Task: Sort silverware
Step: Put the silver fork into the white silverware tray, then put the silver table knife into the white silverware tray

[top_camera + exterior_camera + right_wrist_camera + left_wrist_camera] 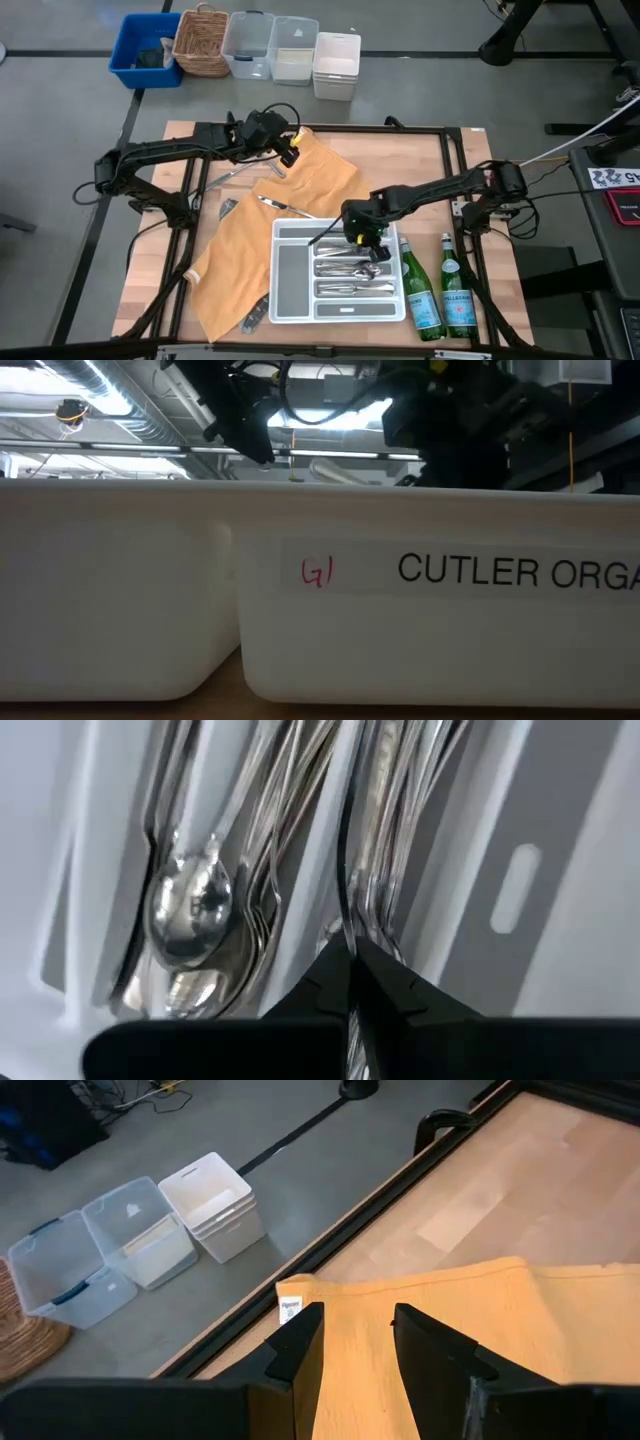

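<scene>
Wooden table (pixel 470 160) carries a white tray (pixel 290 285) holding silverware (pixel 345 268); right gripper (pixel 360 236), pinched closed, hovers just above it.

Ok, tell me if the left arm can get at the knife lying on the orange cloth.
Probably yes. The left pincer hangs open over the cloth's far edge, and the knife lies bare with nothing on it. The right pincer is off over the tray.
</scene>
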Controlling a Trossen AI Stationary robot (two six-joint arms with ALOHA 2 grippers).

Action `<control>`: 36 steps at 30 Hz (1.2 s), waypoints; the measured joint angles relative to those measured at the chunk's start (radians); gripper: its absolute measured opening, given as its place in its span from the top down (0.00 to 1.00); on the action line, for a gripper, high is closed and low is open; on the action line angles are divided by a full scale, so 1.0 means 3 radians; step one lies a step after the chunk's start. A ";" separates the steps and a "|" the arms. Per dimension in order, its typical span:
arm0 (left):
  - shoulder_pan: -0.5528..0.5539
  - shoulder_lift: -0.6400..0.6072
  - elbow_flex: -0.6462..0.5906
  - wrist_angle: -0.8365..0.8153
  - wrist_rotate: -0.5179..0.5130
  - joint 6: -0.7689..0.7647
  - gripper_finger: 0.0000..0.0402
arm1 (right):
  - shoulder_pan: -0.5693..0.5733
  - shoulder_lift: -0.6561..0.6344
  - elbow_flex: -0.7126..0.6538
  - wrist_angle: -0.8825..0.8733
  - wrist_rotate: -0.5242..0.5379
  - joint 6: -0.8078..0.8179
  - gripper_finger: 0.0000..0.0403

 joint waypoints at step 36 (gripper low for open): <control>0.0203 0.0003 0.0000 -0.1032 0.0543 -0.0137 0.72 | 0.0000 0.0145 0.0258 -0.0436 0.0560 -0.0020 0.81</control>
